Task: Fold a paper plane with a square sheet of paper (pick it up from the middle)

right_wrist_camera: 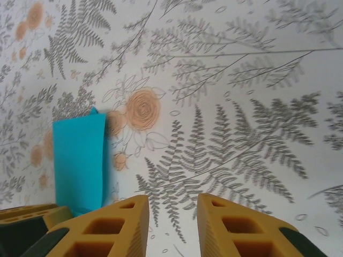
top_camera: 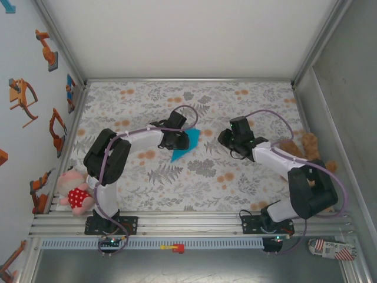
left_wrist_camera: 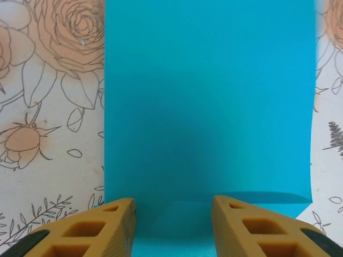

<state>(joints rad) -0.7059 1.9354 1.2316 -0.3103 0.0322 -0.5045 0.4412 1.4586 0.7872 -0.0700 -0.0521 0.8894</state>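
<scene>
Straddling the near edge of the blue paper (left_wrist_camera: 209, 107), the left pincer (left_wrist_camera: 172, 206) stands released, fingers apart, nothing pinched. The paper runs straight up the frame from it, long axis in line. The right pincer (right_wrist_camera: 172, 201), likewise released and empty, hangs over bare worktop (right_wrist_camera: 257, 107) with the paper at lower left, so the left arm is nearer.

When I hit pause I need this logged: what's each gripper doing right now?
Left gripper: open, blue paper lying between its fingers.
Right gripper: open, holding nothing.
</scene>
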